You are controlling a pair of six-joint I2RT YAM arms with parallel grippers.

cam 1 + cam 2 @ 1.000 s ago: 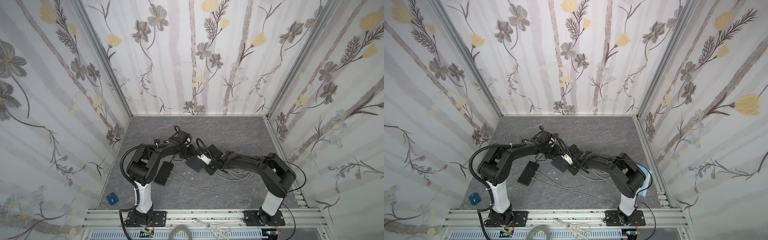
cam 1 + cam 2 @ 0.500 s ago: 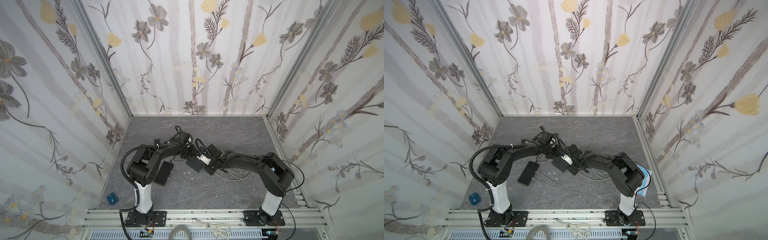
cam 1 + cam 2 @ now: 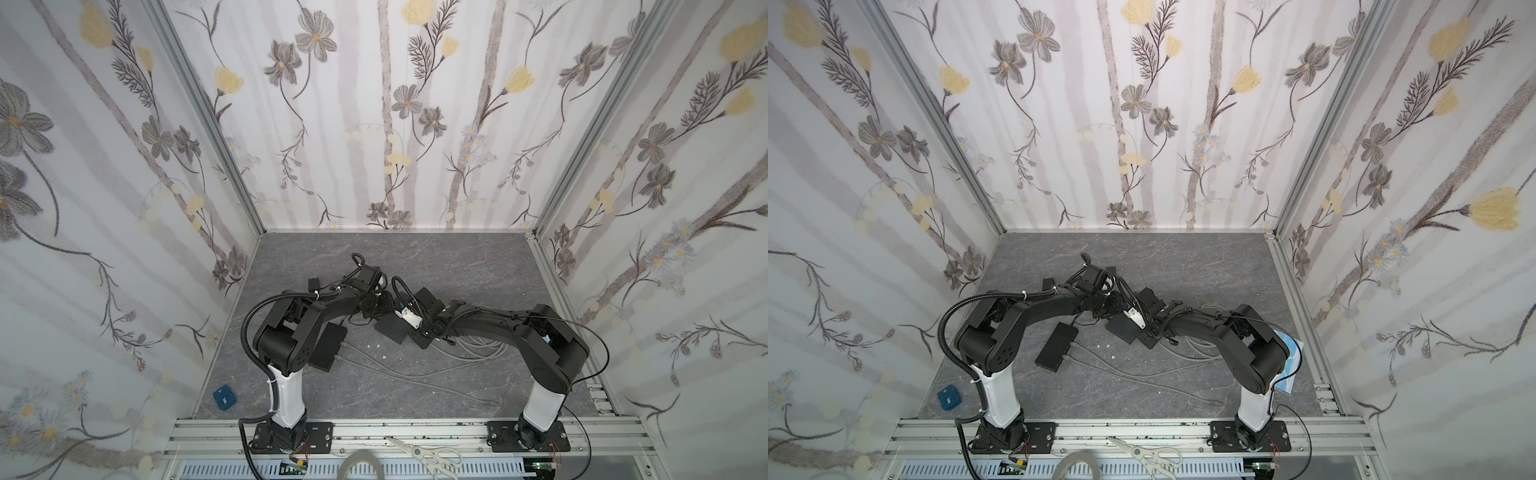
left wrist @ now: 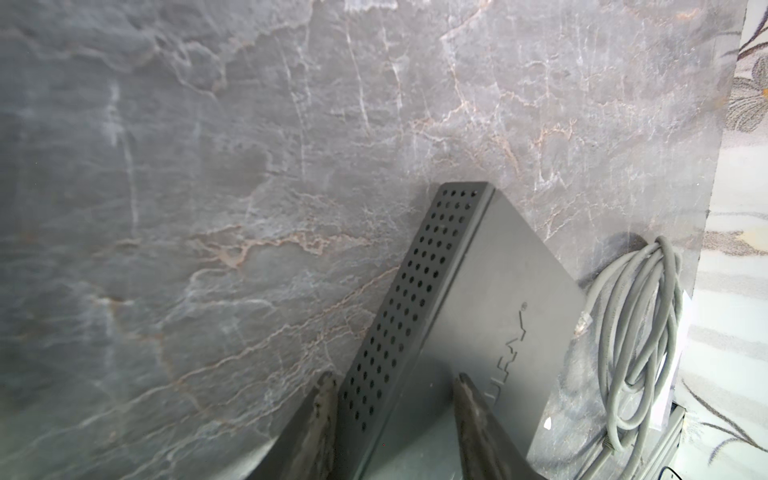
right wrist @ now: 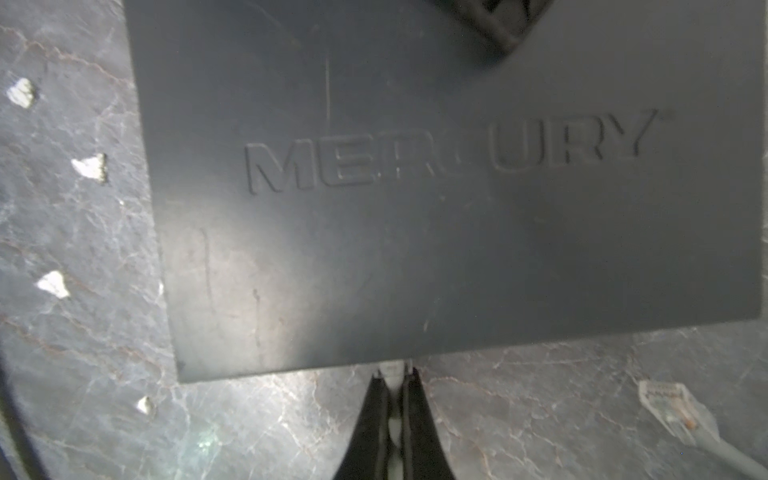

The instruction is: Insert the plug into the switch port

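**Plug at the switch's edge, dead ahead of the right claw**

The right claw [image 5: 394, 376] is pinched almost fully closed on a small pale plastic plug [image 5: 392, 368], whose cable runs back between its fingers. The plug's long axis lies in line with the claw. It points straight at the near edge of the dark grey, matt, flat rectangular switch [image 5: 415, 228], which it touches. The port face is hidden under that edge, so whether the plug has entered cannot be told. The coming push probably has to run along that same axis, square to the edge.

The left claw [image 4: 397, 395], jaws about half parted, clamps the switch across its thickness, beside a side wall perforated with rows of round holes. The lid bears embossed lettering and faint scratches.

Around the switch is the veined grey stone-look surface [image 5: 83, 332], with scattered white chips [image 5: 53, 284]. A loose clear connector [image 5: 665, 401] on grey cable and a coiled grey cable [image 4: 636, 311] also lie there.
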